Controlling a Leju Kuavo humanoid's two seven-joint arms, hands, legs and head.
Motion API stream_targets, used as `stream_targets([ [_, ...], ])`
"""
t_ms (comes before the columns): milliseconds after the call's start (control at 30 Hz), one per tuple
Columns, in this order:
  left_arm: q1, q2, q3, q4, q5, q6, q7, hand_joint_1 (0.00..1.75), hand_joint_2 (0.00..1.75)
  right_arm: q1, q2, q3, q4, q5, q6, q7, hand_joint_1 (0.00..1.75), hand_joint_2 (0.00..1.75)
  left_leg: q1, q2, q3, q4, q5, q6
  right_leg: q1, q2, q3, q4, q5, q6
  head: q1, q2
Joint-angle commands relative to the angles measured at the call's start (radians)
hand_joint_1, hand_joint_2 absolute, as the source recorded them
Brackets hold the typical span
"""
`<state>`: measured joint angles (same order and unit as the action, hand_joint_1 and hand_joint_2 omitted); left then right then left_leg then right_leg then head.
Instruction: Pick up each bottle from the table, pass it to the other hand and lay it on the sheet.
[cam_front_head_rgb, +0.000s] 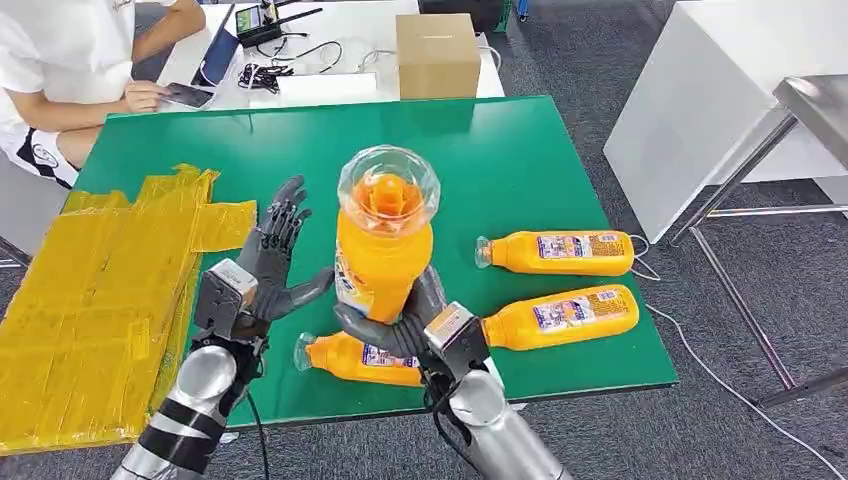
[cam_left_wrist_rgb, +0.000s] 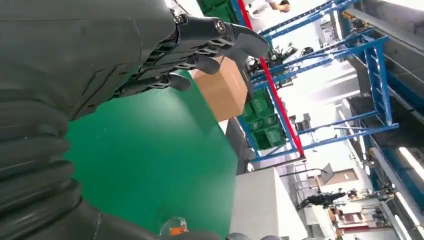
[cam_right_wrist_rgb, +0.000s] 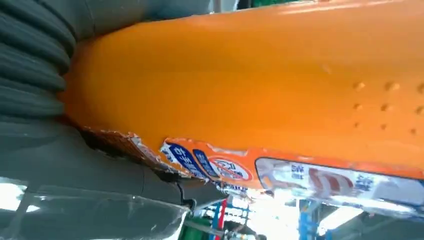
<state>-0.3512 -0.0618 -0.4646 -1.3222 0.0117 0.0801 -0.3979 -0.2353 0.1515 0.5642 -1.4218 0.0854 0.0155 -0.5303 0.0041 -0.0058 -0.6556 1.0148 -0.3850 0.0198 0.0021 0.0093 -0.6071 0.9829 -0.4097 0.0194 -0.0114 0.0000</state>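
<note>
My right hand (cam_front_head_rgb: 405, 325) grips an orange bottle (cam_front_head_rgb: 383, 245) upright above the green table (cam_front_head_rgb: 520, 150), its clear cap pointing up at the camera. The right wrist view shows that bottle's orange body (cam_right_wrist_rgb: 260, 80) and its torn label close up. My left hand (cam_front_head_rgb: 270, 265) hovers open just left of the bottle, fingers spread, palm toward it, not touching. Three more orange bottles lie on the table: one (cam_front_head_rgb: 360, 358) under my right hand, two (cam_front_head_rgb: 560, 252) (cam_front_head_rgb: 562, 316) to the right. The yellow sheet (cam_front_head_rgb: 100, 290) covers the table's left side.
A cardboard box (cam_front_head_rgb: 437, 55) stands past the table's far edge. A person (cam_front_head_rgb: 60, 70) sits at the back left by a phone and cables. A white table (cam_front_head_rgb: 720, 90) stands to the right. The left wrist view shows the box (cam_left_wrist_rgb: 225, 90) beyond my fingers.
</note>
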Motion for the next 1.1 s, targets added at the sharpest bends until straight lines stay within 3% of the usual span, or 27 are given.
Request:
stream_targets([
  [33,-0.016,0.013,-0.036,0.054,0.050,-0.044,0.006,0.00,1.75,-0.148,-0.036,0.111,0.197,0.107,0.008,0.035,1.75,1.75,0.000,0.003,0.006,-0.001,-0.002,-0.001,0.000,0.002,0.005,-0.001,-0.001,0.000,0.000,0.000],
  [100,-0.013,0.015,-0.035,0.053,0.051,-0.045,0.005,0.00,1.75,-0.148,-0.039,0.108,0.197,0.107,0.007,0.035,1.75,1.75,0.000,0.001,0.002,-0.001,0.000,0.000,0.000,0.000,0.001,-0.001,0.000,0.000,0.000,0.000],
  [267,0.015,0.033,-0.021,0.012,0.051,-0.039,0.007,0.00,1.75,-0.120,-0.055,0.071,0.163,0.115,-0.039,0.032,1.73,1.75,0.000,0.002,0.008,-0.001,-0.003,-0.001,0.000,0.002,0.007,-0.001,-0.002,0.001,0.000,0.000],
  [433,0.106,0.094,0.047,-0.113,0.063,-0.047,0.017,0.00,1.75,-0.033,-0.104,-0.110,0.100,0.201,-0.247,0.059,1.75,1.75,0.000,0.000,0.007,-0.001,-0.002,-0.001,0.000,0.000,0.006,-0.002,-0.002,0.001,0.000,0.000],
  [700,0.152,0.101,0.080,-0.140,0.032,-0.080,0.047,0.00,1.75,0.026,-0.114,-0.347,0.086,0.210,-0.349,0.067,1.75,1.75,-0.001,-0.003,0.003,-0.001,-0.001,0.000,-0.001,-0.003,0.003,-0.001,-0.002,0.000,0.000,0.000],
  [1100,0.107,0.069,0.030,-0.049,0.033,-0.105,0.070,0.00,1.75,-0.003,-0.074,-0.386,0.106,0.215,-0.402,0.094,1.75,1.75,-0.001,-0.003,0.006,-0.001,-0.003,-0.001,-0.001,-0.003,0.006,-0.001,-0.003,0.000,0.000,0.000],
])
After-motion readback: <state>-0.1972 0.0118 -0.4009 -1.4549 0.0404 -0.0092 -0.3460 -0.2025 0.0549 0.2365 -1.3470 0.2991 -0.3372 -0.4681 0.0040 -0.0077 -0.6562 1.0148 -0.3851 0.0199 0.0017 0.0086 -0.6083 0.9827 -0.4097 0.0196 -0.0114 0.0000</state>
